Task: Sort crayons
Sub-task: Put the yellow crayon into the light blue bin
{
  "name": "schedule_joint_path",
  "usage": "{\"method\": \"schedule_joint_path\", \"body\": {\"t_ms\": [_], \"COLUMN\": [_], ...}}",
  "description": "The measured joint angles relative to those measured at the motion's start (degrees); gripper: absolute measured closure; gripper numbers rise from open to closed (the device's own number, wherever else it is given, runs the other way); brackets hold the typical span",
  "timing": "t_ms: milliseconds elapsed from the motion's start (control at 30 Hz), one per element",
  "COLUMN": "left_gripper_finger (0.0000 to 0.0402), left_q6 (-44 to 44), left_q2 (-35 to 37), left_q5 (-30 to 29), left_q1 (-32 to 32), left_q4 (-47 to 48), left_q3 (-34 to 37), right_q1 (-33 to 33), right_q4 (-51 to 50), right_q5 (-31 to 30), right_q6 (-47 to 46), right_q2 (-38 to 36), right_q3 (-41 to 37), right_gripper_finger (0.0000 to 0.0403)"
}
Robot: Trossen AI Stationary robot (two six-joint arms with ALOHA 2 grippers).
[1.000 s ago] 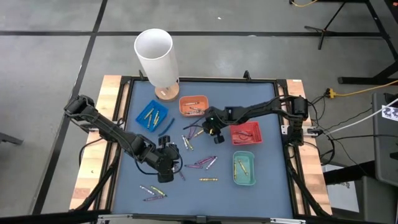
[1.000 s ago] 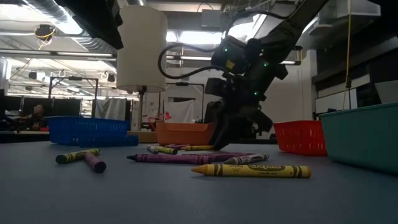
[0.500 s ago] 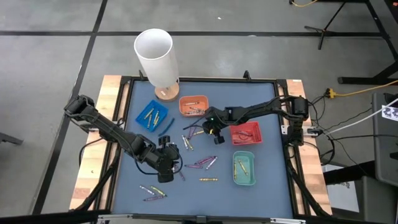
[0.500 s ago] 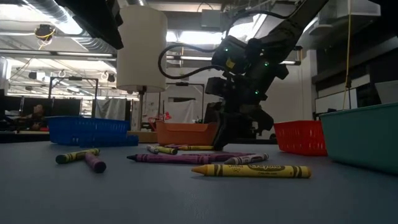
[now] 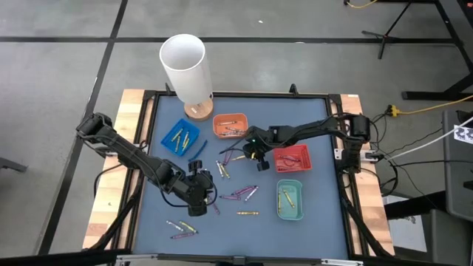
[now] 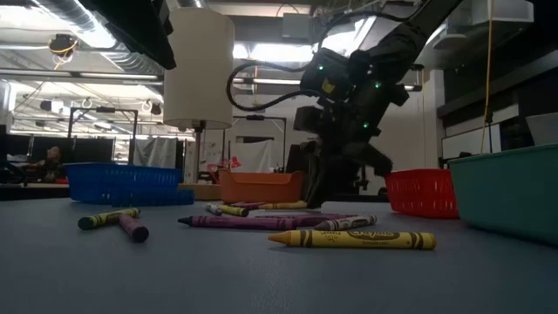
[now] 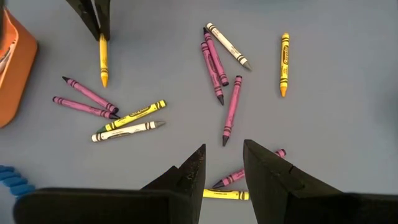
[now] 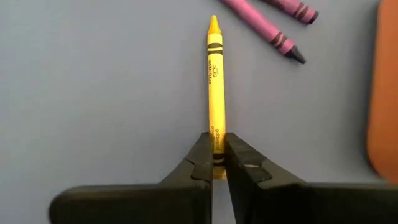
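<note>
Crayons in yellow, magenta and pale grey lie scattered on the blue mat (image 5: 318,222). My right gripper (image 5: 256,159) stands near the mat's middle, between the orange tray (image 5: 230,125) and the red tray (image 5: 293,158), shut on a yellow crayon (image 8: 214,81). The left wrist view shows the same crayon (image 7: 103,59) below the right gripper's fingers (image 7: 94,17). My left gripper (image 7: 222,168) hovers open above a cluster of magenta crayons (image 7: 231,112) at the mat's near left, touching nothing. My right gripper pinches the yellow crayon near its blunt end (image 8: 216,142) between its two fingers. The fingers come slanting down from the table's right side, in line with the crayon. Most of the crayon sticks out ahead of them, tip (image 8: 214,22) leading. Whether the tip rests on the mat, I cannot tell.
A blue tray (image 5: 179,137) holds several yellow crayons and a teal tray (image 5: 290,199) holds a few more. A tall white cylinder (image 5: 185,66) on a wooden base stands at the mat's far edge. More loose crayons (image 5: 182,229) lie near the front left.
My right gripper has shut on the yellow crayon: a second ago its fingers stood apart around it, and now they are together on it. My left arm has kept still.
</note>
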State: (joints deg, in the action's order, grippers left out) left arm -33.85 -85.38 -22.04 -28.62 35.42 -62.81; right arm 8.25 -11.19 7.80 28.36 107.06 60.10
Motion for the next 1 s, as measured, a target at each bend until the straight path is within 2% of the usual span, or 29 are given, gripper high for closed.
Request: {"method": "schedule_joint_path", "body": {"t_ms": [300,833,1000], "left_gripper_finger": [0.0310,0.0310,0.0310], "left_q6": [0.00,-0.27,-0.28], "left_q2": [-0.02,-0.02,-0.02], "left_q5": [0.02,0.02,0.02], "left_q1": [0.00,-0.01,-0.01], "left_q4": [0.00,-0.08,-0.07], "left_q3": [0.00,0.00,0.00], "right_q1": [-3.39,-21.32,-25.62], "right_q4": [-5.74,-17.48,-22.64], "right_q5": [1.83,3.73,3.71], "right_q6": [-2.81,-2.87,-8.94], "right_q2": [-7.45,-19.76,-20.46], "right_q3": [0.13,0.24,0.24], "right_gripper_finger": [0.0382,0.0380,0.0379]}}
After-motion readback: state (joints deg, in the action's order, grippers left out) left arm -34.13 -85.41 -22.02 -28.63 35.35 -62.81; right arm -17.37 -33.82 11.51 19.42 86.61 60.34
